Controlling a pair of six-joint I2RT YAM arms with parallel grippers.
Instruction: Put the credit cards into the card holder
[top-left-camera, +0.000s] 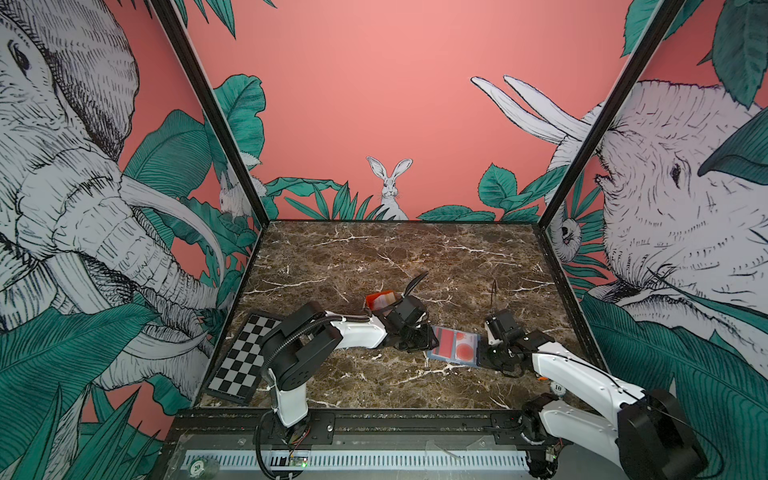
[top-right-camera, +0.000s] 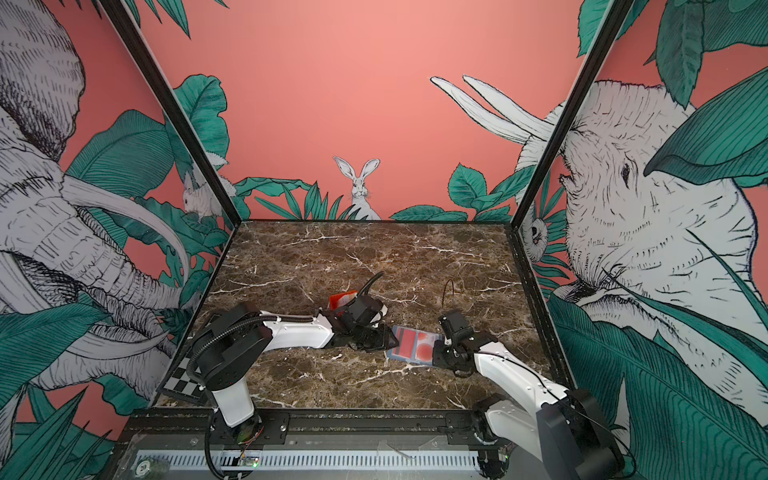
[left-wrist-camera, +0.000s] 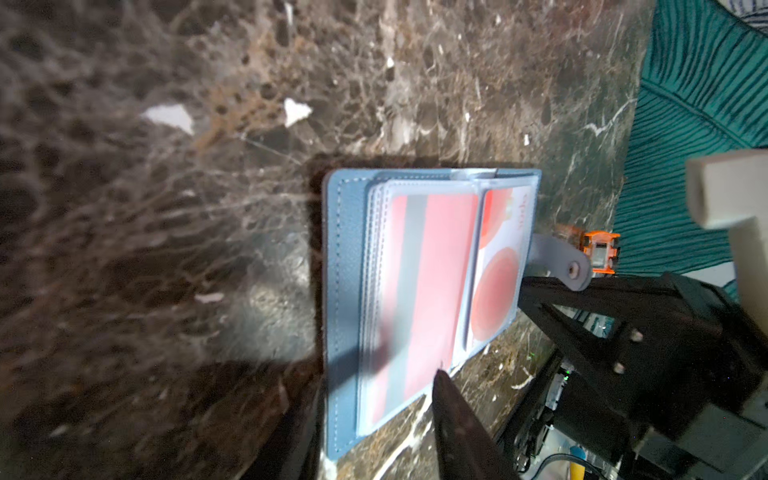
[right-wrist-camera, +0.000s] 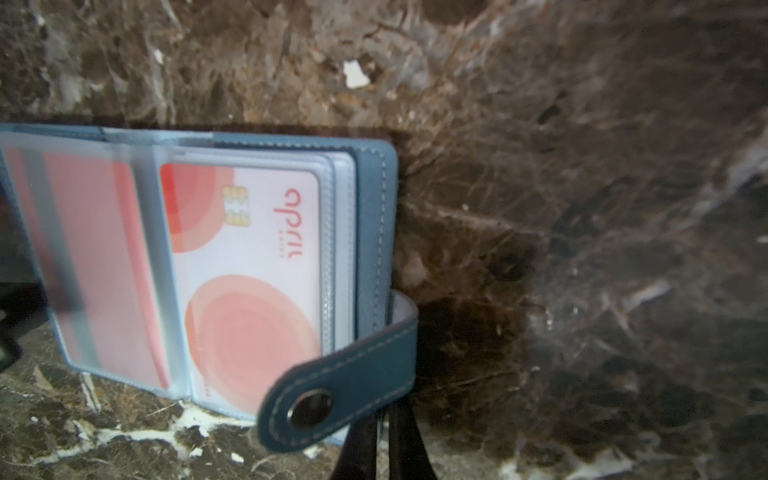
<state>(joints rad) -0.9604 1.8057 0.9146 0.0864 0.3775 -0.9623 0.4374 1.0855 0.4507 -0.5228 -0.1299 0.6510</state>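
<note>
The slate-blue card holder (top-left-camera: 432, 330) (top-right-camera: 390, 355) lies open on the marble between my two grippers. Two credit cards sit in its clear sleeves: one shows a red back with a grey stripe (left-wrist-camera: 424, 291) (right-wrist-camera: 99, 270), the other is white with a red-pink circle (right-wrist-camera: 249, 291) (left-wrist-camera: 496, 291). My left gripper (top-left-camera: 432, 338) (left-wrist-camera: 376, 386) is open, its fingers standing either side of the holder's near end. My right gripper (top-left-camera: 484, 353) (right-wrist-camera: 384, 419) is shut on the holder's opposite edge, under the snap tab (right-wrist-camera: 345, 386).
A small orange tray (top-left-camera: 380, 301) (top-right-camera: 343, 300) sits just behind the left wrist, partly hidden. A checkerboard panel (top-left-camera: 241, 357) (top-right-camera: 183, 380) lies by the left wall. Printed walls close in the marble table on three sides.
</note>
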